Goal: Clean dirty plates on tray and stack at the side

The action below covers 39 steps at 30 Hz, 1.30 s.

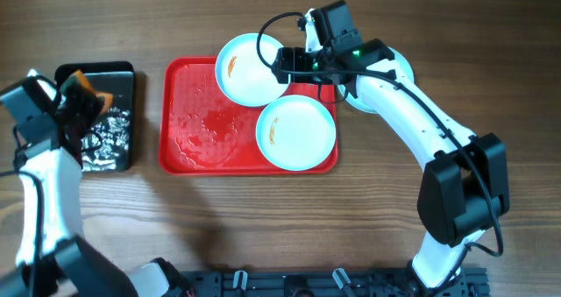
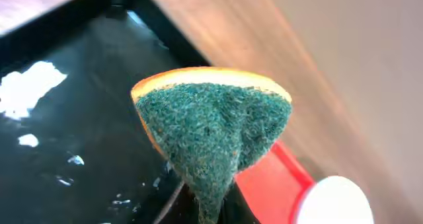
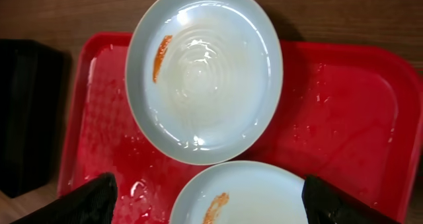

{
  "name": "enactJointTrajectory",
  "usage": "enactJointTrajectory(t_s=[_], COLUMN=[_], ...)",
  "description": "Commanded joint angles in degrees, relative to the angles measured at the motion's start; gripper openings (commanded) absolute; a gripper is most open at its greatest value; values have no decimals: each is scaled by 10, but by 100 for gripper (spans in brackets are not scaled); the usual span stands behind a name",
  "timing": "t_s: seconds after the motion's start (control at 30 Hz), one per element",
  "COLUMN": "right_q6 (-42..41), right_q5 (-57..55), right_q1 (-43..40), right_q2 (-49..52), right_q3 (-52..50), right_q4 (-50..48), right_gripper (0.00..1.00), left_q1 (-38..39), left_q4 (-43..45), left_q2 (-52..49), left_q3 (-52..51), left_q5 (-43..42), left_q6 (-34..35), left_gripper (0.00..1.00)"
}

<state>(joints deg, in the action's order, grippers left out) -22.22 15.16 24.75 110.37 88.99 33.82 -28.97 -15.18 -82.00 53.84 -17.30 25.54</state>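
The right gripper (image 3: 210, 196) is spread wide, its 2 black fingers (image 3: 98, 199) at the lower corners of the wrist view and holding nothing. It hangs over the right edge of the upper plate (image 1: 250, 67), which has an orange smear (image 3: 160, 55) on its left side and a film of water in its well. This plate sits at the far side of the red tray (image 1: 188, 78) and overhangs the tray's far rim onto the wooden table (image 1: 368, 209). Just beside it, toward the tray's near right corner, lies the lower plate (image 1: 296, 132), which has 1 small orange smear (image 1: 272, 135) of its own. Whether the 2 rims touch is hard to tell. The tray floor to the left of the plates glistens wet. A 3rd plate (image 1: 401, 67) rests on the table just off the tray's right rim, largely covered by the right arm. The left gripper (image 1: 81, 96) is over the black tray (image 1: 131, 122), which holds water with white glints of light. Its fingers are hidden behind the sponge (image 2: 211, 131), green scouring face forward with an orange back, but the sponge looks pinched into a fold, so the grip seems closed on it.
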Motion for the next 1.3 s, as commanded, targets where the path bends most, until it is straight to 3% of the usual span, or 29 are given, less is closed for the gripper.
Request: enactJointTrajectory(t_s=[0.0, 0.3, 0.5, 0.67, 0.8, 1.03, 1.27], right_q6=[31, 83, 102, 95, 52, 39, -5], right_q5=[-21, -2, -4, -7, -55, -79, -55], right_q1=[-2, -12, -12, -13, -12, -12, -11], right_q2=[23, 99, 195, 233, 252, 280, 306], right_q3=[10, 106, 259, 304, 304, 303, 302], right_q4=[19, 97, 240, 223, 170, 150, 143], right_gripper=[90, 91, 93, 92, 78, 77, 57], left_q1=[-1, -1, -1, -1, -1, -1, -1], left_q4=[-26, -46, -53, -57, -63, -65, -65], left_q2=[7, 1, 1, 1, 1, 1, 1], left_q3=[3, 3, 3, 3, 3, 3, 3], left_q5=[-56, -56, -56, -56, -56, -56, -56], left_q6=[-12, -11, -11, -12, -12, -12, -12], left_gripper=[4, 4, 4, 4, 4, 4, 4])
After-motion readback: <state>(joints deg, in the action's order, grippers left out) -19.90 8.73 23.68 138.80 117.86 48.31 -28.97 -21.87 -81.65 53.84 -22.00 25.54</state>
